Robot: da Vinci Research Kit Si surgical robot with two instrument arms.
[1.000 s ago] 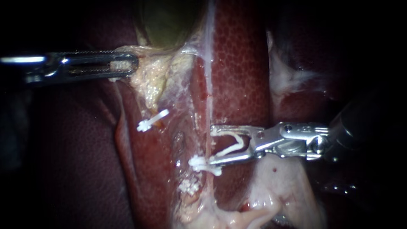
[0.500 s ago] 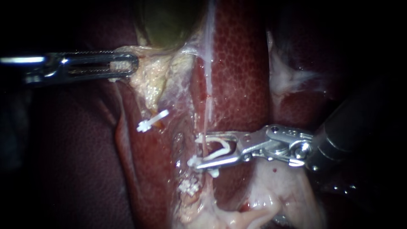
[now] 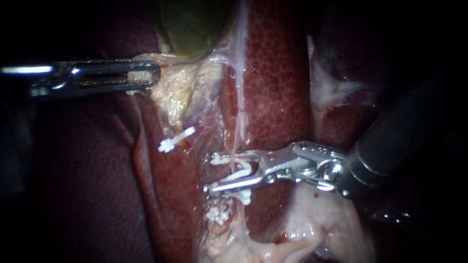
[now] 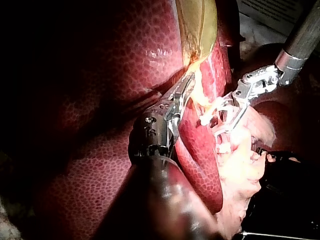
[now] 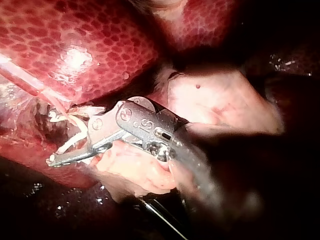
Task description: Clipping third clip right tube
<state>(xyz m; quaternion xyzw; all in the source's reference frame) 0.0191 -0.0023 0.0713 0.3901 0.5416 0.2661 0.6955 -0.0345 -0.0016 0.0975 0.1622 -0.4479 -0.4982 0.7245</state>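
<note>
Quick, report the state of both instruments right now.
Left instrument: shut on pale tissue beside the gallbladder.
Right instrument: holding an open white clip astride the right tube, not squeezed shut.

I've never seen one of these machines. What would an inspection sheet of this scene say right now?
Surface: liver, with the gallbladder above it.
Job's things: right tube; one fitted clip just below the right instrument's jaws.
Clutter: nothing seen.
Instruments: left instrument shut on pale tissue; right instrument holds an open white clip astride the tube.
Cables: nothing seen.
Surroundings: mostly dark, a pale printed sheet seen.
</note>
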